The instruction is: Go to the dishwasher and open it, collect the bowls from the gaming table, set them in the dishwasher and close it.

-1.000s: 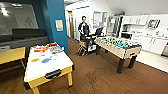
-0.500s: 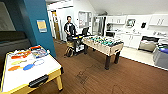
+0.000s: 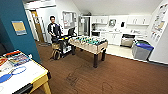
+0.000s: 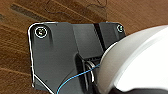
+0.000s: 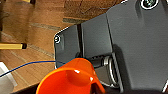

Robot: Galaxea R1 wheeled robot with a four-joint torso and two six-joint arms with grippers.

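While we roll over the brown floor point(image 3: 117, 75), each wrist view shows a bowl close up, a white bowl point(image 4: 135, 60) on the left, an orange bowl point(image 5: 70, 77) on the right, seemingly carried so both travel at once; whether either tool grips its bowl we cannot tell. Ahead, past the table-football table point(image 3: 88, 43), the dishwasher point(image 3: 127, 40) stands against the far wall.

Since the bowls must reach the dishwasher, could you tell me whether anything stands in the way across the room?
Nothing visible blocks it: apart from some thin dark cables, bare floor runs to the dishwasher, passing between the gaming table and the blue-lidded bin.
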